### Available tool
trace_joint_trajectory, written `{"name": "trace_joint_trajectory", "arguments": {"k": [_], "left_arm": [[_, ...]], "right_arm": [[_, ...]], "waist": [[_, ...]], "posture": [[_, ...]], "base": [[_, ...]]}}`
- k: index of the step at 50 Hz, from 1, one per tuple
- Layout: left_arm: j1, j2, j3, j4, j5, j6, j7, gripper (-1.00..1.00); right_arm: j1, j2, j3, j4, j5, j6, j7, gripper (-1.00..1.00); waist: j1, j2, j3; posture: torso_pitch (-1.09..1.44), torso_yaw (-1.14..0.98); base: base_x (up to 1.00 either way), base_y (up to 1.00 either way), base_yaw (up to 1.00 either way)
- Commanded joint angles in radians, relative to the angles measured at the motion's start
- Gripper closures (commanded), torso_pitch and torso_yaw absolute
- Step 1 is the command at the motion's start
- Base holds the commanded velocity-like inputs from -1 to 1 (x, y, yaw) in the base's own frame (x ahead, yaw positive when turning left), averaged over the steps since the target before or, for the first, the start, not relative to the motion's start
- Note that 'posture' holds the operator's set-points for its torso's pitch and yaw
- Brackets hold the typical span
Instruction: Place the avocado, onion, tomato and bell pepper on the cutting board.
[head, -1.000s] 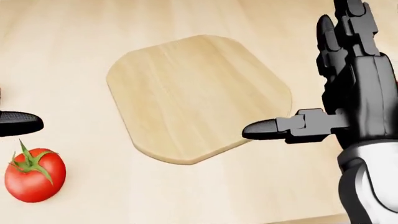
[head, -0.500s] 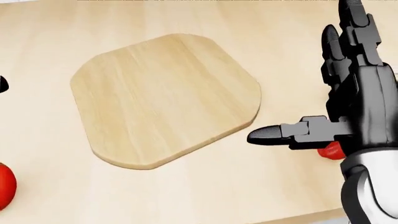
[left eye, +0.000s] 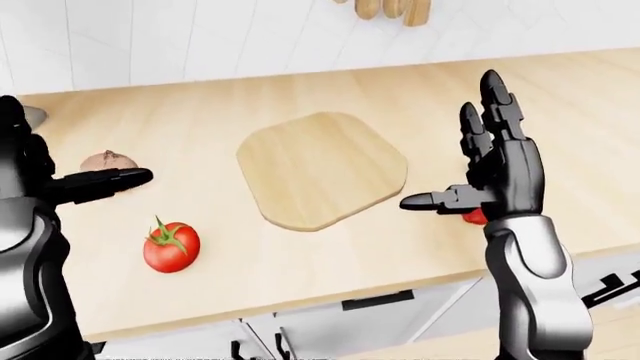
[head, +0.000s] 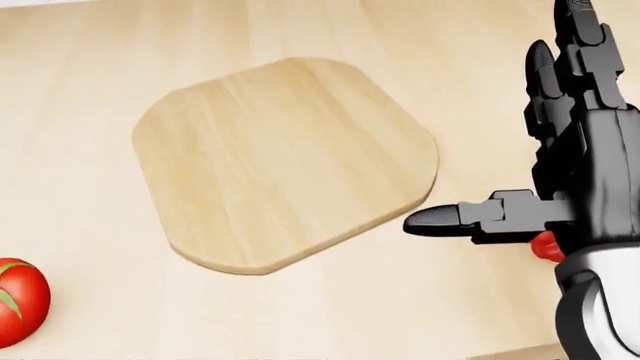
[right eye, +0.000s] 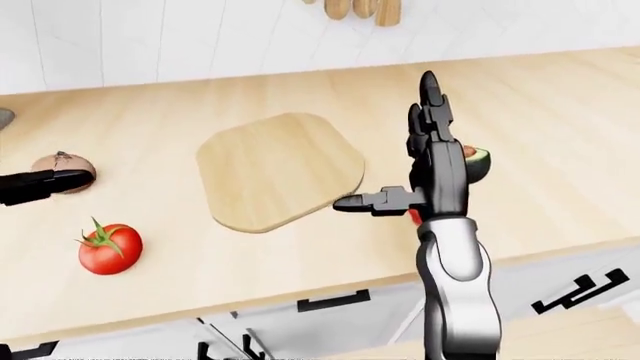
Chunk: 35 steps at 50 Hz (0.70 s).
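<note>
On the wooden counter (left eye: 300, 255) we see the cutting board (left eye: 322, 169) lying bare. Our right hand (left eye: 497, 178) hovers right of it, fingers spread wide and holding nothing (a red bell pepper (head: 546, 245) peeks from behind it). The avocado (right eye: 477, 160) sits past that hand. Left of the board lie the tomato (left eye: 171, 246) and onion (left eye: 107, 160), our left hand (left eye: 95, 184) open over the onion.

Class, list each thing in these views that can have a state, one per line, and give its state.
cutting board: flat on the counter, nothing on it.
tomato: on the counter, off the board, untouched.
onion: on the counter, off the board.
avocado: halved, on the counter, partly hidden by the right hand.
red item: mostly hidden, on the counter.
right hand: open, empty.
left hand: open, empty.
</note>
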Motion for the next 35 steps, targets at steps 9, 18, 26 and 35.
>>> {"name": "trace_joint_trajectory", "arguments": {"k": [9,18,26,35], "left_arm": [[-0.009,0.01,0.012,0.061,0.014,-0.13,0.037,-1.0],[-0.022,-0.005,-0.026,0.189,0.013,-0.231,0.079,-1.0],[-0.057,0.001,-0.046,0.297,0.004,-0.301,0.099,-1.0],[-0.061,0.018,-0.052,0.403,0.016,-0.378,0.16,-1.0]], "right_arm": [[-0.012,-0.006,-0.011,-0.031,-0.002,-0.035,0.002,-1.0],[-0.009,-0.001,-0.002,-0.016,-0.013,-0.049,0.001,-1.0],[-0.013,-0.003,-0.005,-0.016,-0.013,-0.045,0.004,-1.0],[-0.028,-0.01,-0.007,-0.021,-0.011,-0.029,0.006,-1.0]], "waist": [[0.002,0.009,-0.023],[0.003,0.011,-0.027],[0.004,0.01,-0.03],[0.002,0.011,-0.035]], "posture": [[0.0,0.0],[0.0,0.0],[0.0,0.0],[0.0,0.0]], "base": [[0.0,0.0,0.0],[0.0,0.0,0.0],[0.0,0.0,0.0],[0.0,0.0,0.0]]}}
